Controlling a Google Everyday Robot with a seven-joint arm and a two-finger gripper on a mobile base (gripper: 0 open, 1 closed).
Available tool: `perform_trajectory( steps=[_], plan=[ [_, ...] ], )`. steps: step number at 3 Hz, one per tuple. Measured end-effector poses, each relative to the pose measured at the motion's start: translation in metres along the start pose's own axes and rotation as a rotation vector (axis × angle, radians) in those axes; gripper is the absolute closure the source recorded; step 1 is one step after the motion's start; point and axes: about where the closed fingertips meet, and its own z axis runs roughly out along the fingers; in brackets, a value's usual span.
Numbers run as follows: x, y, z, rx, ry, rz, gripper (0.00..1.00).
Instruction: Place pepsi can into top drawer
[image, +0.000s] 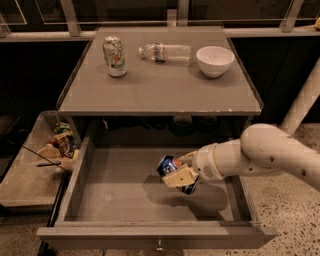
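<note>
My claw (178, 177) pinches the small dark blue pepsi can (168, 164), tilted, inside the wide grey wooden top drawer (112, 192), right of centre and seemingly just clear of the flat bottom. I judge holding it this low means release barely drops it.

Glowing dimly from overhead; throwing a soft shadow under the end effector (179, 176) clutching the pepsi can (168, 165) over the top drawer (115, 197).

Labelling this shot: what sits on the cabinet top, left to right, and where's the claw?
On top: pale green can → water bottle → white bowl. The claw holds the pepsi can over the open top drawer.
</note>
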Motion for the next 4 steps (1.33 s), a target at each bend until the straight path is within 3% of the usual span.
perform_trajectory(
  steps=[1,3,4],
  plan=[
    [0.023,-0.009,0.021,0.034,0.018,-0.01,1.0],
    [0.038,-0.058,0.025,0.198,-0.027,-0.025,1.0],
    [0.049,-0.065,0.03,0.214,-0.02,-0.047,1.0]
  ],
)
